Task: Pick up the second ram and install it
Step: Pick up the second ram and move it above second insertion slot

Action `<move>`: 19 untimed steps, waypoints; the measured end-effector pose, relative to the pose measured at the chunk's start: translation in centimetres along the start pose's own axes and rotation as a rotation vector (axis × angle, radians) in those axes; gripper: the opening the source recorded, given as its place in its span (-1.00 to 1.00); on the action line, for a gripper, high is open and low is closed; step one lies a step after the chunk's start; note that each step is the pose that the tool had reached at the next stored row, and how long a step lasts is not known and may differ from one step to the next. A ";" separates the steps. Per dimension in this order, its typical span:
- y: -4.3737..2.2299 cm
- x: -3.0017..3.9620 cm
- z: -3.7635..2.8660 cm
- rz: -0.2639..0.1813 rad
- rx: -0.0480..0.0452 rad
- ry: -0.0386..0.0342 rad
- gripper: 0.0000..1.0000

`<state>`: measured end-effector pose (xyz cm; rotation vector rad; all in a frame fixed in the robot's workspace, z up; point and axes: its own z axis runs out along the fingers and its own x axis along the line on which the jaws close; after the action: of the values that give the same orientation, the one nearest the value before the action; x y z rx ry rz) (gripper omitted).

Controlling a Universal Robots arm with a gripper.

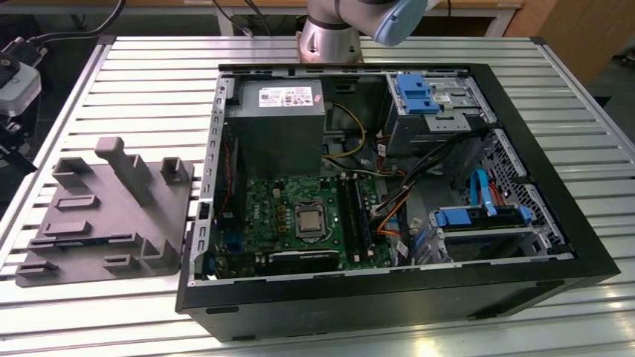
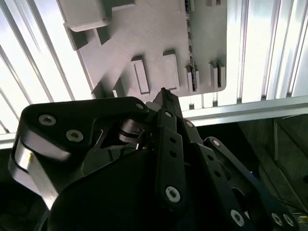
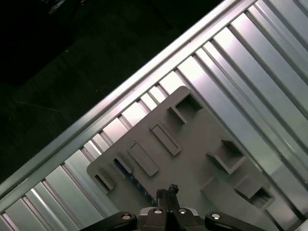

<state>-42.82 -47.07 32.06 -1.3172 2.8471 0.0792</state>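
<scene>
The second ram (image 3: 131,174) is seen set on edge in a slot of the grey holder (image 3: 192,134), its long axis laid along one holder side. Just off its end, above the holder, the gripper (image 3: 169,189) is held with fingers closed together and nothing gripped

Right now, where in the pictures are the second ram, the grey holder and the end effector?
second ram (image 3: 134,179), first wrist view, middle of its thin edge.
grey holder (image 3: 192,159), first wrist view, bare flat base.
end effector (image 3: 170,188), first wrist view, midway between its fingertips.
</scene>
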 end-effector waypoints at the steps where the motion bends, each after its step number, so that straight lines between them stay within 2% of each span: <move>1: 0.00 0.00 0.00 -0.012 -0.0003 0.0006 -0.79; 19: 0.00 0.00 0.00 -0.213 -0.0053 0.0095 -0.79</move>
<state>-42.81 -47.07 32.06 -1.6161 2.6950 0.0795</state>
